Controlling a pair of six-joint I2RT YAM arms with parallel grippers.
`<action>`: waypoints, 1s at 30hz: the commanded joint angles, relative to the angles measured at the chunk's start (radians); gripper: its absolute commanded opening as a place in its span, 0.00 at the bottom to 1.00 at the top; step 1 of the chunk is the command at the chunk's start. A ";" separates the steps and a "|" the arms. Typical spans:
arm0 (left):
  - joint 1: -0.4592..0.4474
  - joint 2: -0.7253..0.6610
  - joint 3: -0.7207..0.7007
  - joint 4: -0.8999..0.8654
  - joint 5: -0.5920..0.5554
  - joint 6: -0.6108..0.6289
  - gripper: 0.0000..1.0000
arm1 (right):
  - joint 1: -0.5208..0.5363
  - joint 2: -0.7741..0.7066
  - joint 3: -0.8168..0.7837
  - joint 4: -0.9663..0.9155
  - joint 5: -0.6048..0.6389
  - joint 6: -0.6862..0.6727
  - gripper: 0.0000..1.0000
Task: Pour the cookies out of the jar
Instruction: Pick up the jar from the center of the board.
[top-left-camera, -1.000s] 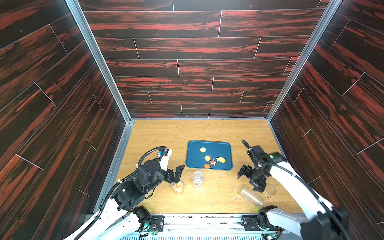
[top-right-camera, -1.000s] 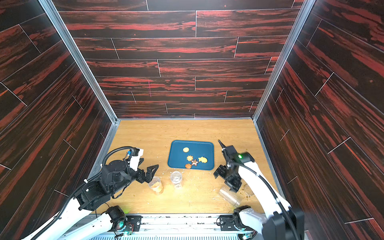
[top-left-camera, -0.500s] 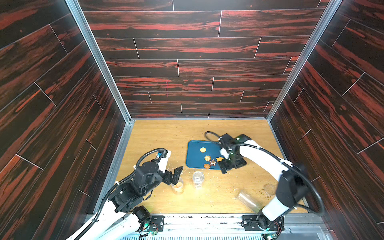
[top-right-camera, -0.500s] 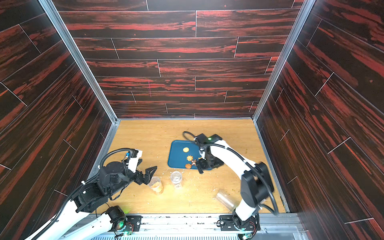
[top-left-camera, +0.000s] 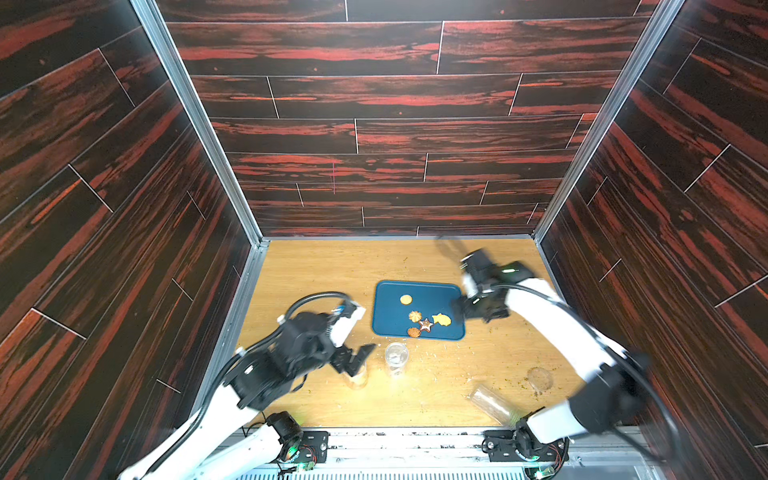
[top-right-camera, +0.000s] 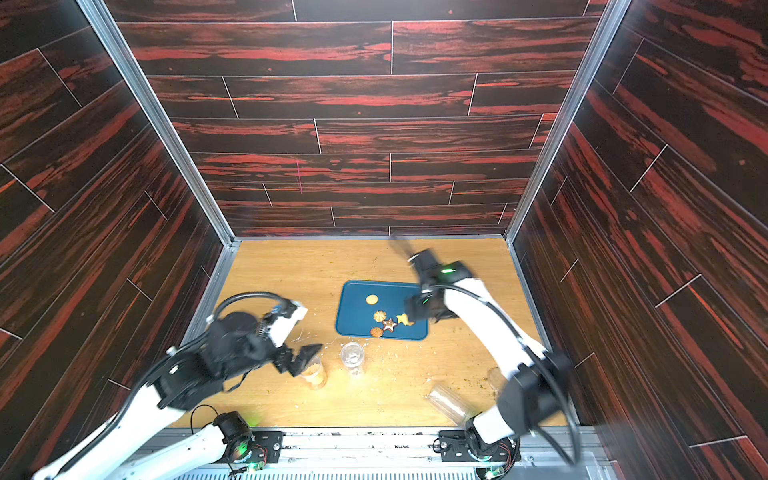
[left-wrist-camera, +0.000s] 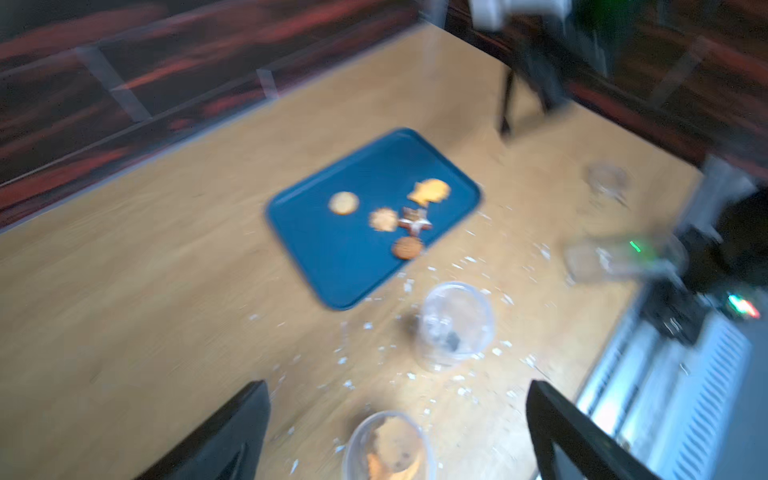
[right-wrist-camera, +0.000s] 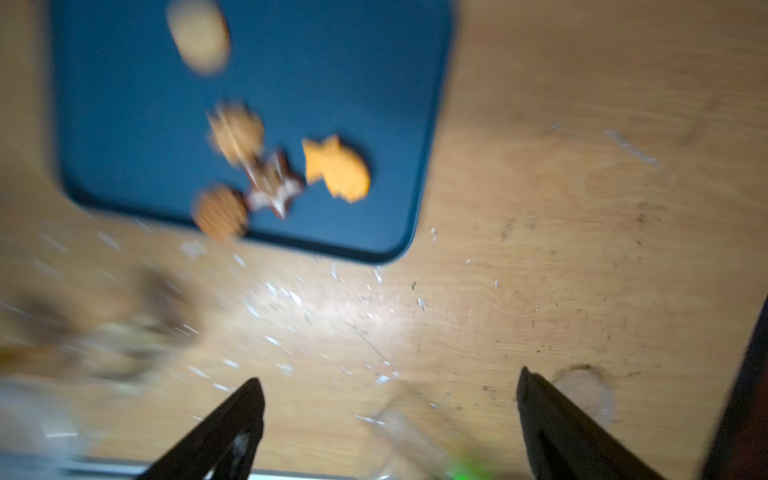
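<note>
A clear jar (top-left-camera: 357, 376) (top-right-camera: 313, 374) (left-wrist-camera: 388, 446) stands upright near the table's front left with cookies (left-wrist-camera: 392, 451) inside. My left gripper (top-left-camera: 353, 357) (top-right-camera: 301, 357) (left-wrist-camera: 397, 384) hovers open well above the table near it, not touching. Several more cookies (top-left-camera: 424, 320) (top-right-camera: 388, 320) (left-wrist-camera: 399, 212) (right-wrist-camera: 266, 166) lie on a blue tray (top-left-camera: 390, 307) (top-right-camera: 353, 307) (left-wrist-camera: 324, 241) (right-wrist-camera: 124, 124). My right gripper (top-left-camera: 461, 309) (top-right-camera: 415, 309) (right-wrist-camera: 389, 376) is open and empty above the tray's right edge, blurred by motion.
An empty clear jar (top-left-camera: 395, 357) (top-right-camera: 352, 357) (left-wrist-camera: 455, 324) stands in front of the tray. Another clear jar (top-left-camera: 490, 403) (top-right-camera: 449, 401) (left-wrist-camera: 615, 257) lies on its side at the front right, a clear lid (top-left-camera: 539, 378) (left-wrist-camera: 609, 180) (right-wrist-camera: 582, 390) beside it. Pale crumbs litter the wood.
My right arm swung from the front right up over the tray, then back toward the tray's right edge, its jaws opening a little wider. My left gripper stayed open by the cookie jar.
</note>
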 joint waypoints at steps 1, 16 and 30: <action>-0.024 0.113 0.076 -0.027 0.158 0.238 1.00 | -0.055 -0.091 0.081 -0.051 -0.094 0.280 0.98; -0.268 0.749 0.358 0.187 0.293 0.643 1.00 | -0.077 -0.362 0.275 0.155 -0.207 0.599 0.98; -0.440 1.255 0.776 0.147 0.189 0.783 1.00 | -0.077 -0.361 0.321 0.119 -0.427 0.582 0.98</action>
